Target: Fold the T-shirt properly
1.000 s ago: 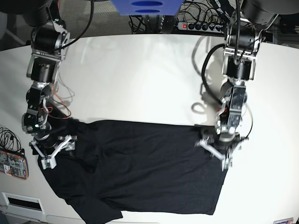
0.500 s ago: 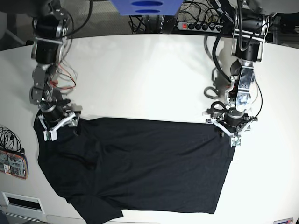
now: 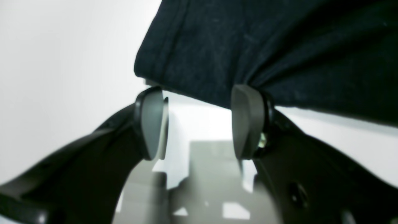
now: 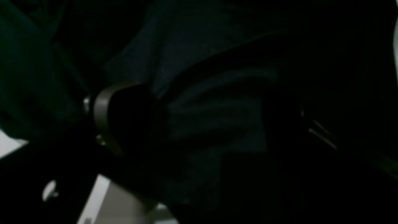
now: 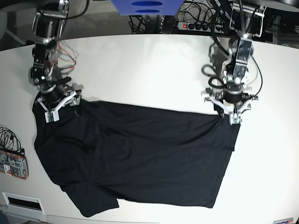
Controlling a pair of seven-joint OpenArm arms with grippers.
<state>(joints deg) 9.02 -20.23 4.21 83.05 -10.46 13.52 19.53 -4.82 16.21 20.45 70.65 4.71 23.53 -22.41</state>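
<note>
White tabletop (image 5: 140, 65) carries whole scene; T-shirt (image 5: 140, 154) lies spread on it, near edge toward camera, far edge drawn taut between arms; left gripper (image 3: 199, 124) jaws half open, one pad (image 3: 245, 121) touching cloth edge, nothing pinched; right gripper (image 5: 60, 103) jaws spread over dark cloth, grip unclear; judgement: keep far edge straight and level, move both arms together; no containers visible.

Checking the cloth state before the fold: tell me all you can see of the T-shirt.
The T-shirt is plain black, soft, matte cloth, spread mostly flat on the white table with creases, one sleeve at the near edge. Its far edge is stretched between the two grippers. The left gripper is at one far corner: the left wrist view shows cloth bunched against one pad. The right gripper is at the other corner.
</note>
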